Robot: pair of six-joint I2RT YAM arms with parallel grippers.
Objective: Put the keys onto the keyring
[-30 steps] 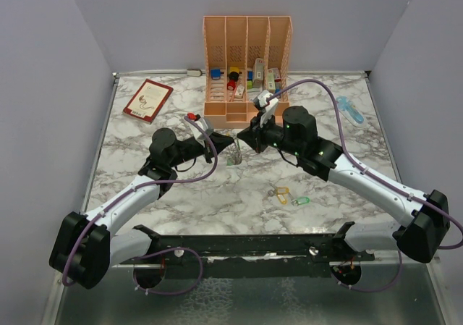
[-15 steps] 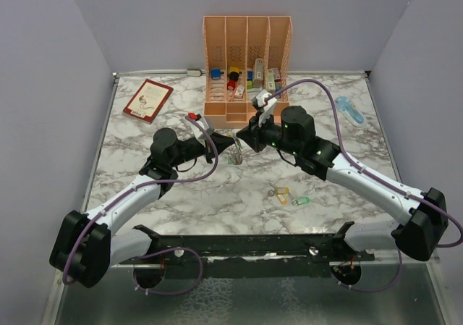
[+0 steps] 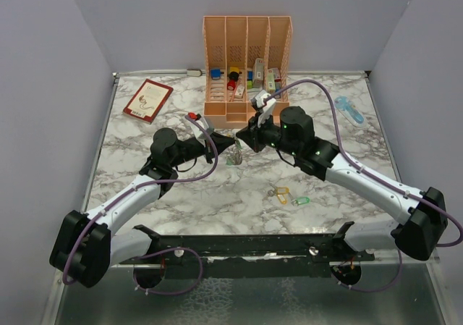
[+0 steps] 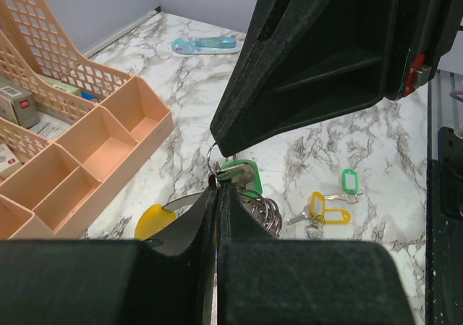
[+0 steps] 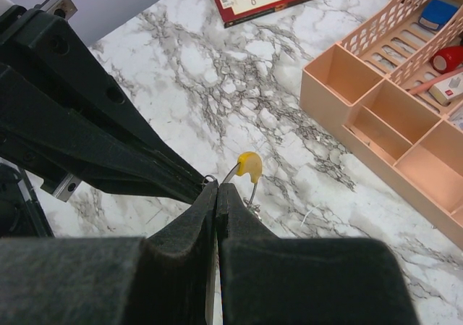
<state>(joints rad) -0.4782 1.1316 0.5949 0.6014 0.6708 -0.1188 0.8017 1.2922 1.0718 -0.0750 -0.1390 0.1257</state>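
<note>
Keyring [image 5: 208, 179] between two meeting, clamped jaws

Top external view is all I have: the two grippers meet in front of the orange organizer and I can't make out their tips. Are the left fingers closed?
Observer: Yes. The left wrist view shows the left gripper with its fingers pressed together and the keyring wire rising from their tips.
Operator: Any keys at the ring?
Observer: A green key hangs just beyond those tips, and a yellow key sits lower down. I cannot tell whether either is threaded.
Operator: And the right gripper?
Observer: The right wrist view shows the right gripper shut as well, tip to tip with the left one.
</note>
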